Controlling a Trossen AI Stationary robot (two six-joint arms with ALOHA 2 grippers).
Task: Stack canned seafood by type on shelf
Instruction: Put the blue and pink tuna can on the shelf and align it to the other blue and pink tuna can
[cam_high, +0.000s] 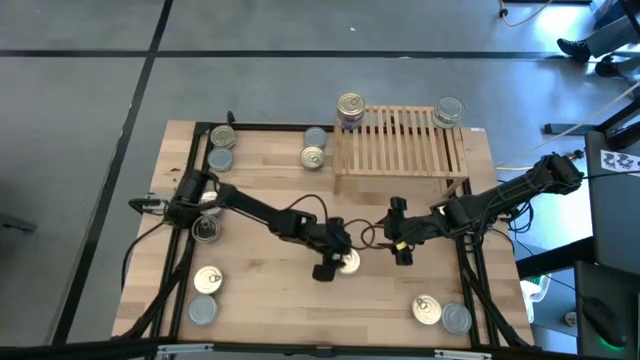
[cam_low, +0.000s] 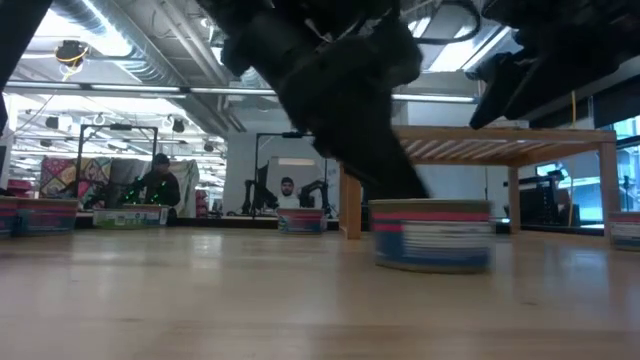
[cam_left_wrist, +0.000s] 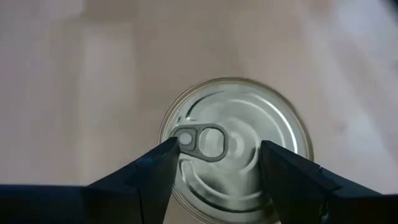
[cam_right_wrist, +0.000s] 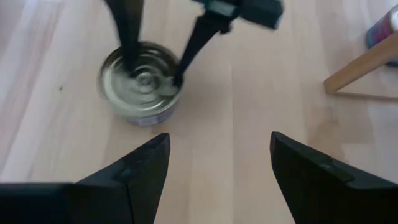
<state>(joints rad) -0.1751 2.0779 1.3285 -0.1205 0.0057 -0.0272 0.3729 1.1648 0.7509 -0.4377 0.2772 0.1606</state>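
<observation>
Left hand (cam_high: 337, 262) hovers over a gold-topped can (cam_high: 349, 262) at mid-bench, fingers spread to either side of the pull-tab lid and not yet closed on it. Judged from this, the step is a pick: the next move calls for lowering, closing, then carrying to the shelf (cam_high: 400, 140) beyond the hand (two stacks already stand there). Right hand (cam_high: 400, 244) waits just beside, open and empty. Both wrist views show the left fingers (cam_right_wrist: 127, 31) straddling the can; the low view shows its coloured label.

High view: overhead, straight down. Low view: tabletop level, facing the room. Both wrist views look down closely, sharing one can (cam_left_wrist: 235, 140) at table (cam_high: 270, 290) centre.
</observation>
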